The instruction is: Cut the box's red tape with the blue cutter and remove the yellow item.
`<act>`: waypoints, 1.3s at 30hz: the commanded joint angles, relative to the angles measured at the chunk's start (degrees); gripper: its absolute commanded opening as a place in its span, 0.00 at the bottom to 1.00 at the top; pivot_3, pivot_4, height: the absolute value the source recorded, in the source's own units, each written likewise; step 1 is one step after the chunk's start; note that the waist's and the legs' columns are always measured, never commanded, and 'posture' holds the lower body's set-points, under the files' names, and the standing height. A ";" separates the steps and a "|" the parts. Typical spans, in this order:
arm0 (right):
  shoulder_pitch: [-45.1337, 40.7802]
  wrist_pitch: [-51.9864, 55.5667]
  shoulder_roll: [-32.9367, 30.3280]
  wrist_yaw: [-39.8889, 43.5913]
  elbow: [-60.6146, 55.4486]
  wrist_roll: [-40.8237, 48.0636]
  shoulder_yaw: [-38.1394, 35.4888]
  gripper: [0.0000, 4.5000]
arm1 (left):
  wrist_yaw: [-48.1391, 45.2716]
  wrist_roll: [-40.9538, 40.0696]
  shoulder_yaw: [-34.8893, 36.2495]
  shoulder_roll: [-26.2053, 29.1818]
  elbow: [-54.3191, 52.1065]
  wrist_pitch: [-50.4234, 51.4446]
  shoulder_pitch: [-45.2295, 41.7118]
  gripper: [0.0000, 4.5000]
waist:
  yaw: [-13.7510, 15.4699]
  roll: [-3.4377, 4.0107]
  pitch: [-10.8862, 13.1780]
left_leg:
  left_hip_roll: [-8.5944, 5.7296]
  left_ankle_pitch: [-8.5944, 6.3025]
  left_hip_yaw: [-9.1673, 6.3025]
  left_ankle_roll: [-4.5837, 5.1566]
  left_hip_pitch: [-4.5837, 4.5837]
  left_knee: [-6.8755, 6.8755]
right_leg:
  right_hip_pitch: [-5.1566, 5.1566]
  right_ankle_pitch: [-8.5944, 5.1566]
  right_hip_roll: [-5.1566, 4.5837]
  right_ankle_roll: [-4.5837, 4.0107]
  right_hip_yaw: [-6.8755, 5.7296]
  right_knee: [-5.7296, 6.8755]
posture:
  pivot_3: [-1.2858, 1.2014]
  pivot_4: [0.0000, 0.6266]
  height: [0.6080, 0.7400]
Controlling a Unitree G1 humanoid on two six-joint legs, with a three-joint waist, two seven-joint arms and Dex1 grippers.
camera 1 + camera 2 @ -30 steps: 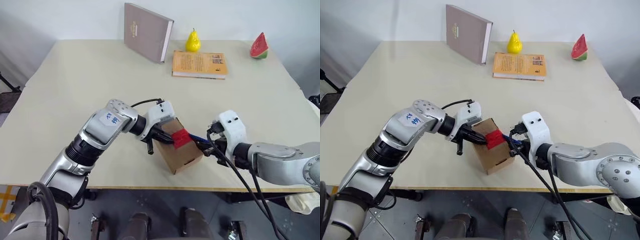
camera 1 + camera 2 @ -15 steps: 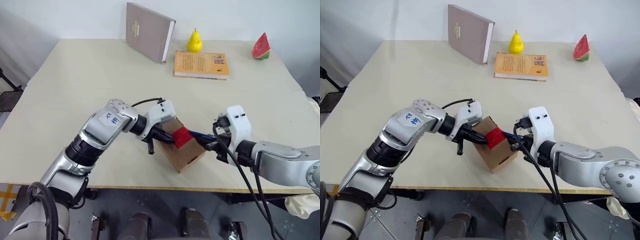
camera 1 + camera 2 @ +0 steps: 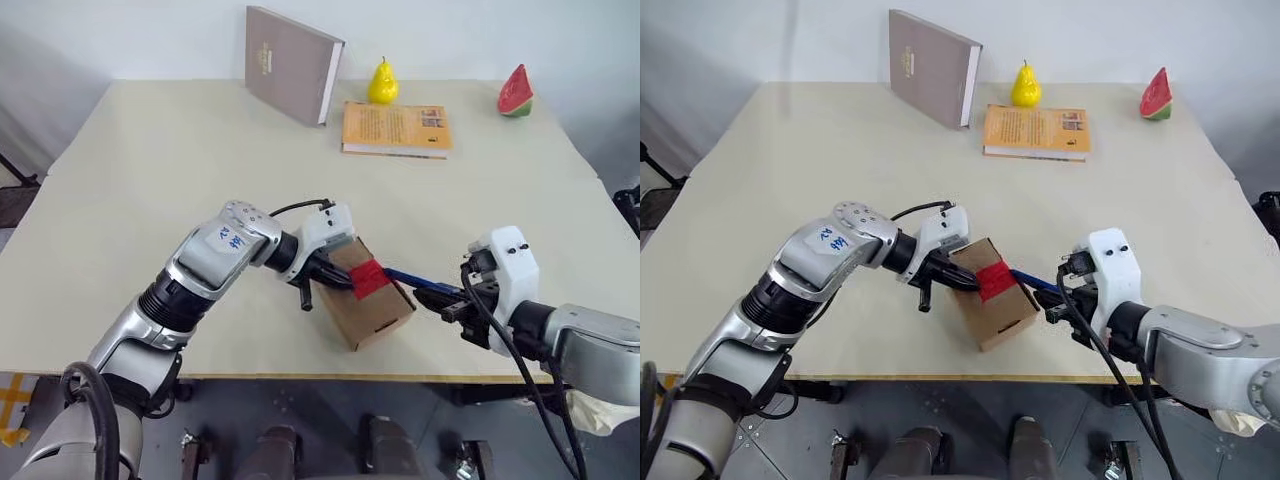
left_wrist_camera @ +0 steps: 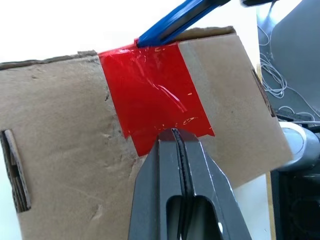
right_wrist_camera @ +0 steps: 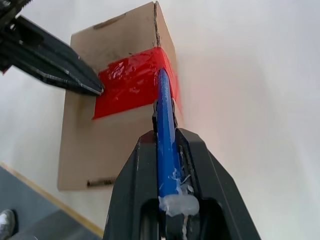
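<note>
Blue cutter (image 3: 417,281) level, tip toward red tape (image 3: 367,279) on box (image 3: 372,304).

Upright book (image 3: 289,63), pear (image 3: 379,82), orange book (image 3: 396,128), watermelon slice (image 3: 516,92)

My two head eyes look forward and down over my arms across the bench (image 3: 150,180), side by side, sharing almost the same scene from the near edge to the far books. The camera on my left wrist sits very close to the box (image 4: 65,135), looking along my pressed-together fingers (image 4: 172,175) at the red tape (image 4: 150,100). My right wrist camera looks along the blue cutter (image 5: 166,135) at that same tape from the opposite side.
</note>
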 commanded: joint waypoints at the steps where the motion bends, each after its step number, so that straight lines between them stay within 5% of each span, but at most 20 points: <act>1: 0.32 -0.51 -1.69 3.02 -3.33 -0.65 -1.93 0.03 | -0.06 0.55 -2.24 -0.21 1.20 0.23 0.68 0.00 | 0.07 0.00 0.00 | 0.00 0.00 0.00 0.00 0.03 0.00 | 0.00 0.00 0.00 0.00 0.00 -0.02 | 0.52 0.24 1.00; 12: 0.57 -1.34 -1.95 6.14 -2.96 -6.43 0.40 0.03 | -0.11 0.82 -2.39 -0.93 2.50 -0.49 0.23 0.00 | 0.23 0.00 0.00 | -0.02 0.00 0.00 0.00 0.02 0.02 | 0.03 0.00 -0.02 0.00 0.02 -0.04 | 0.52 0.24 1.00; 29: -13.52 5.33 8.02 11.41 3.69 -18.03 11.44 0.03 | -0.02 0.92 -2.45 -1.43 3.28 -0.57 0.28 0.00 | -0.46 -0.01 -0.01 | 0.01 0.03 0.16 -0.04 0.21 0.03 | 0.01 0.00 0.03 -0.01 0.25 0.00 | 0.52 0.24 1.00; 39: -23.09 14.87 5.90 22.30 6.15 -23.61 12.28 0.03 | -0.86 2.72 -2.71 -1.27 7.61 -4.03 0.20 0.00 | -0.41 0.02 -0.04 | 0.00 0.03 0.17 -0.05 0.21 0.03 | 0.01 0.00 0.02 -0.01 0.24 0.00 | 0.52 0.24 1.00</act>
